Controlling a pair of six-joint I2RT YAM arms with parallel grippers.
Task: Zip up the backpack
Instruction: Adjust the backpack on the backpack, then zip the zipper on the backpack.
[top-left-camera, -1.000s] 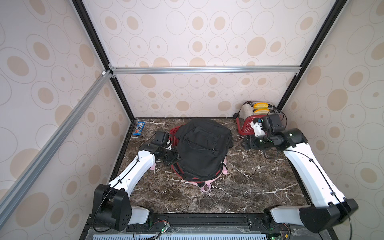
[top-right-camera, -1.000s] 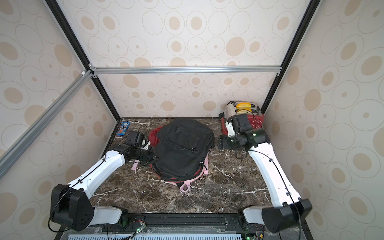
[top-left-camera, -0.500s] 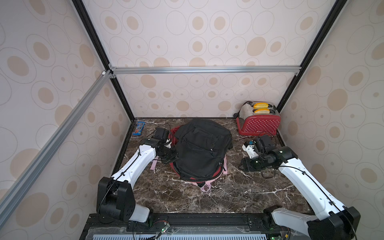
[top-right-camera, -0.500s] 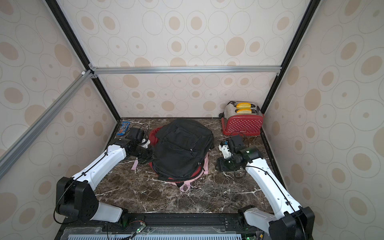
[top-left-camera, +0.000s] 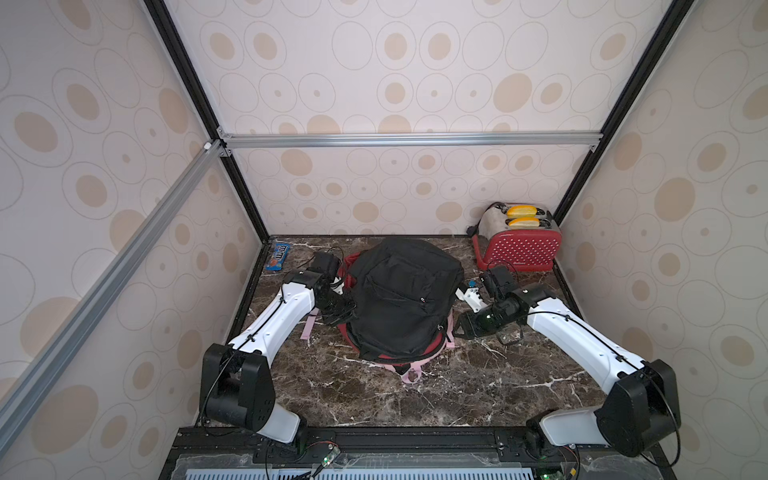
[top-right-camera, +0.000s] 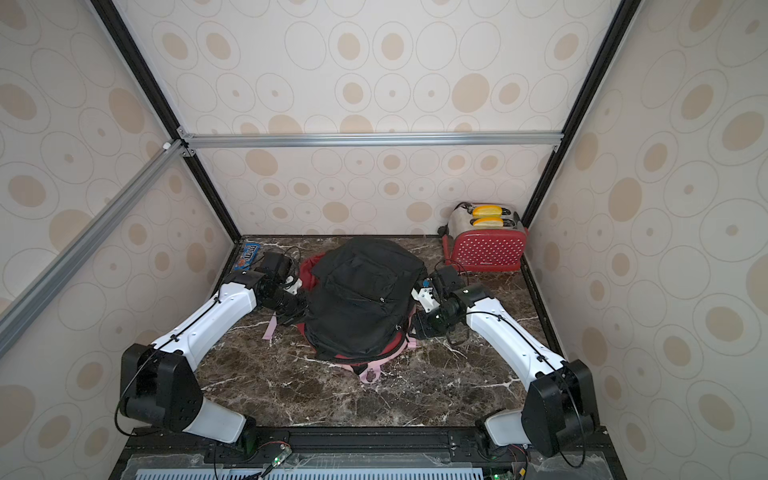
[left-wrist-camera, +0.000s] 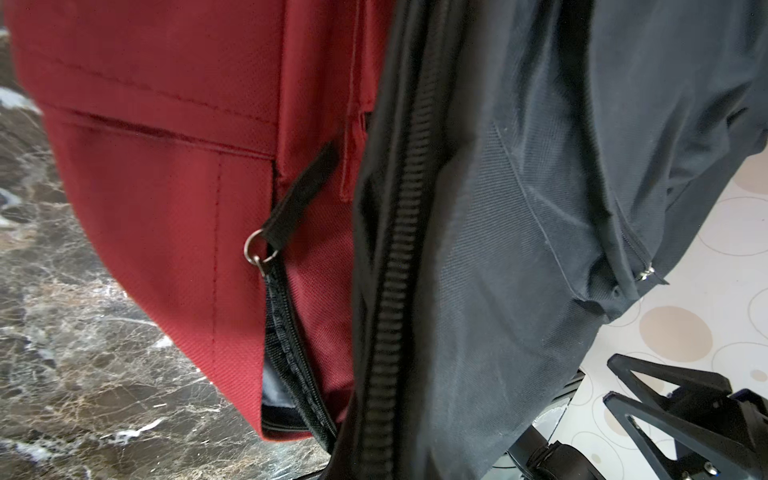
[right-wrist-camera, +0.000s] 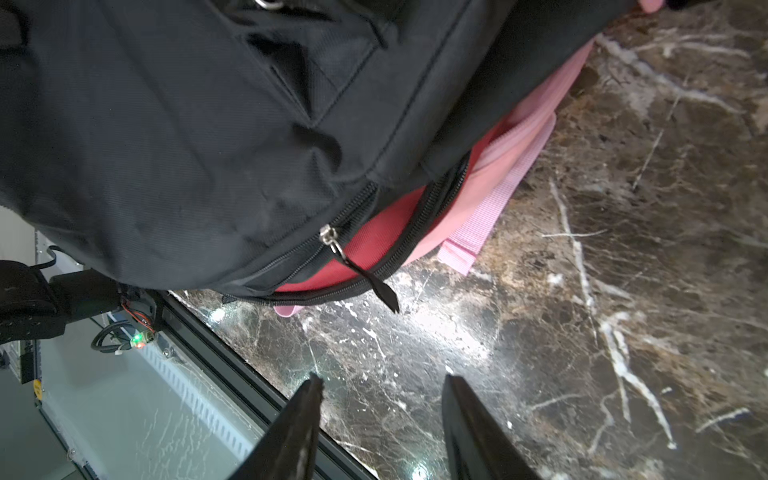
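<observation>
The black and red backpack (top-left-camera: 405, 299) lies in the middle of the marble table (top-left-camera: 478, 386), seen in both top views. My left gripper (top-left-camera: 345, 312) presses into its left edge, shut on the backpack's fabric; in the left wrist view that black fabric hides the jaws beside the main zipper teeth (left-wrist-camera: 399, 249). My right gripper (right-wrist-camera: 383, 380) hovers open and holds nothing, low at the backpack's right side (top-left-camera: 462, 328). A silver zipper slider (right-wrist-camera: 330, 237) with a black pull tab (right-wrist-camera: 384, 293) hangs from the bag's edge, a short way beyond the fingertips (right-wrist-camera: 314, 384).
A red toaster (top-left-camera: 517, 247) holding two yellow pieces stands at the back right corner. A blue candy packet (top-left-camera: 277, 257) lies at the back left. Pink straps (top-left-camera: 409, 374) stick out from under the backpack toward the front. Walls enclose three sides.
My right arm has swung from beside the toaster forward and down to the backpack's right side, and its jaws have narrowed. The left gripper has stayed on the backpack's left edge.
</observation>
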